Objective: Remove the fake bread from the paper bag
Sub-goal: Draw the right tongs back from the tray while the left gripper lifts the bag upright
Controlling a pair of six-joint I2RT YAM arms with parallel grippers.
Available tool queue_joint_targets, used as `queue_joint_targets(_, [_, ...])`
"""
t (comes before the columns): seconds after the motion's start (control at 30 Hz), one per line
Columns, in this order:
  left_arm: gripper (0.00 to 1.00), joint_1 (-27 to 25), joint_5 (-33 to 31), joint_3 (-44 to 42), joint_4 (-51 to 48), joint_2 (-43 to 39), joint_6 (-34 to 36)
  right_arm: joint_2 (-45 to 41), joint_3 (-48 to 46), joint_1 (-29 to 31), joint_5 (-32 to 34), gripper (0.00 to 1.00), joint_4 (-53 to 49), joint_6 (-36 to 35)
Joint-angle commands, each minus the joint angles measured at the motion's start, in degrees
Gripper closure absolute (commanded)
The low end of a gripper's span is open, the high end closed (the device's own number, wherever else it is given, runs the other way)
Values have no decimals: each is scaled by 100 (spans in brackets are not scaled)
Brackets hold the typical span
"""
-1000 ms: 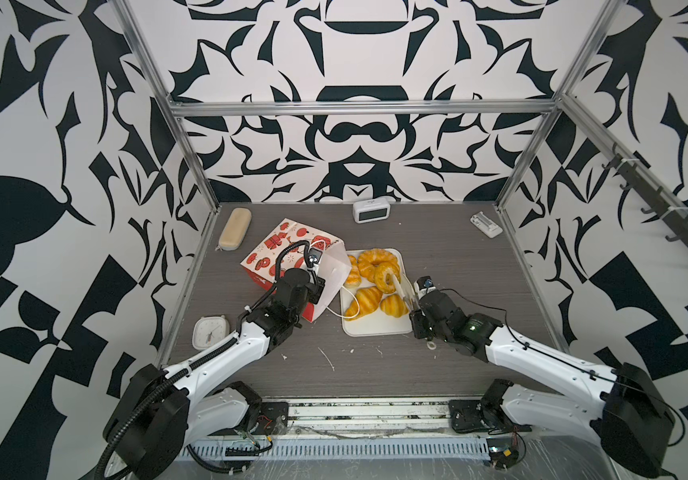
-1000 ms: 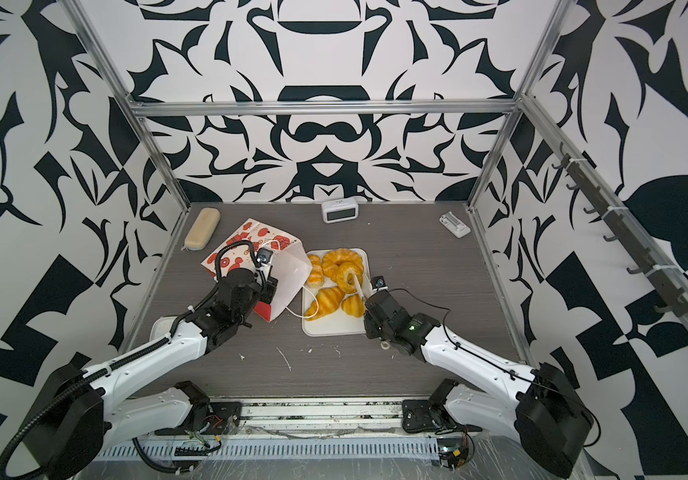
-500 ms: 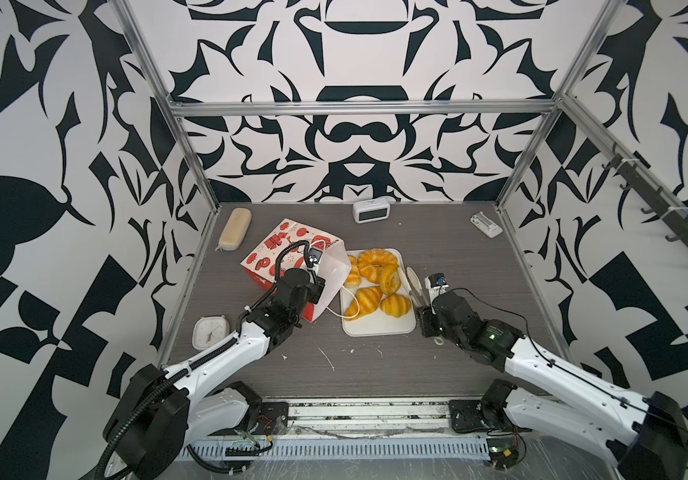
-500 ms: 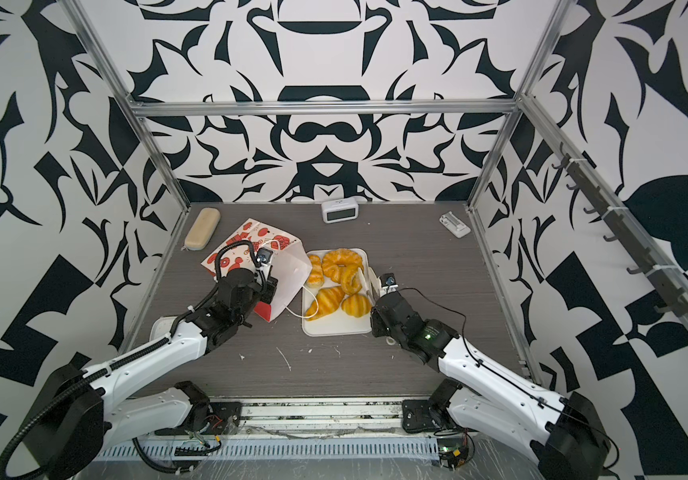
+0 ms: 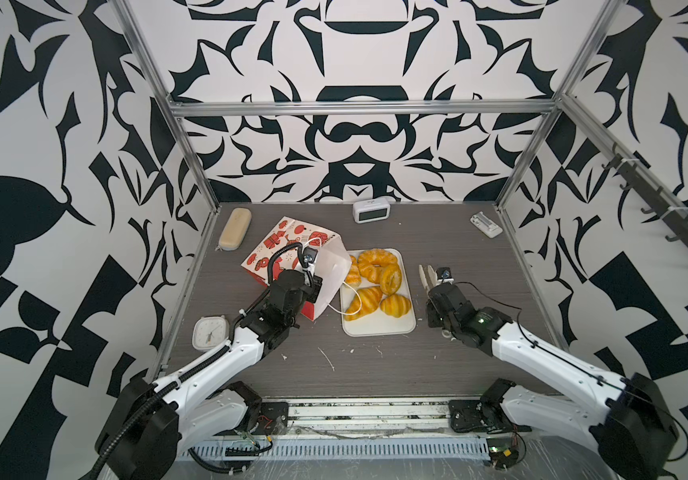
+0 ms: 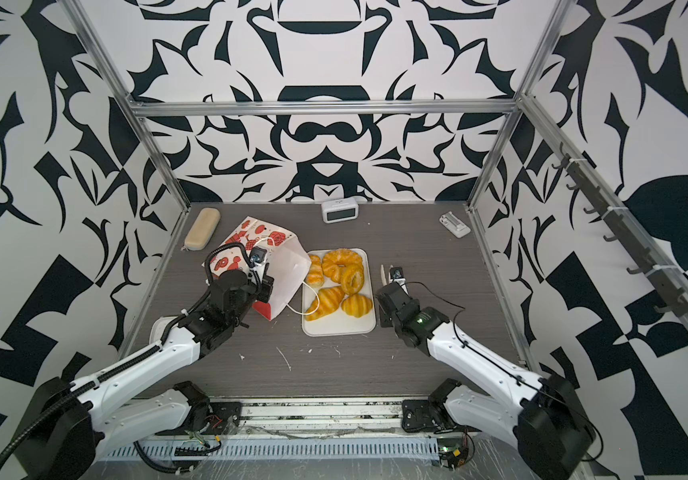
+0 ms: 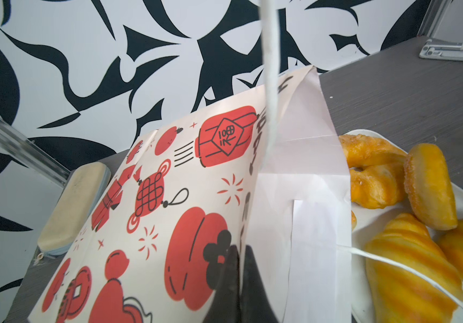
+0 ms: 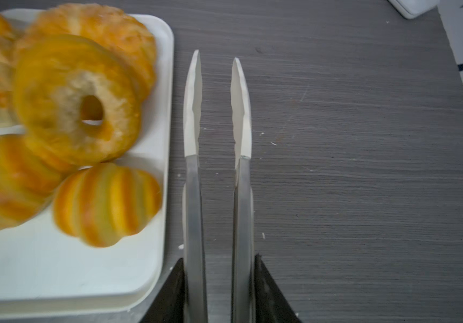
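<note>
The paper bag (image 5: 288, 245) (image 6: 251, 237) (image 7: 168, 195) lies tipped over, its white mouth facing the white tray (image 5: 375, 326) (image 6: 338, 326) (image 8: 57, 274). My left gripper (image 5: 313, 286) (image 7: 241, 249) is shut on the bag's mouth edge. Several pieces of fake bread (image 5: 375, 282) (image 6: 342, 278) (image 7: 409, 265) (image 8: 76, 103) rest on the tray, and one cord handle trails across a croissant. My right gripper (image 5: 433, 289) (image 8: 217, 263) is shut on metal tongs (image 8: 192, 112). Their white tips stand apart with nothing between them, over bare table just right of the tray.
A beige oblong case (image 5: 234, 228) lies at the back left. A digital clock (image 5: 370, 211) stands at the back wall, with a small white device (image 5: 485, 224) at the back right. A white analogue clock (image 5: 208, 332) sits by the left edge. Crumbs dot the front of the table.
My right arm has drawn the tongs off the tray's right side and out over bare table to its right. The left gripper and the bag have moved slightly.
</note>
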Motion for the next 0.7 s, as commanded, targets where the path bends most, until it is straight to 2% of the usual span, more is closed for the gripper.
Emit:
queue_joint_targets(0.0, [100, -5, -90, -15, -28, -301, -152, 436, 424, -513, -124, 61, 163, -92])
queue_joint_targets(0.2, [100, -5, -182, 290, -561, -630, -283, 1521, 945, -1239, -529, 56, 263, -451])
queue_joint_targets(0.4, [100, -5, -227, 962, -1513, -647, -793, 2050, 1125, -1552, -681, 40, 292, -457])
queue_joint_targets(0.5, [100, -13, -96, 1273, -1865, -683, -1144, 2062, 1095, -1572, -534, 34, 239, -397])
queue_joint_targets(0.67, [100, -14, 128, 1839, -2515, -634, -2009, 1611, 823, -1583, -259, 25, 333, -282])
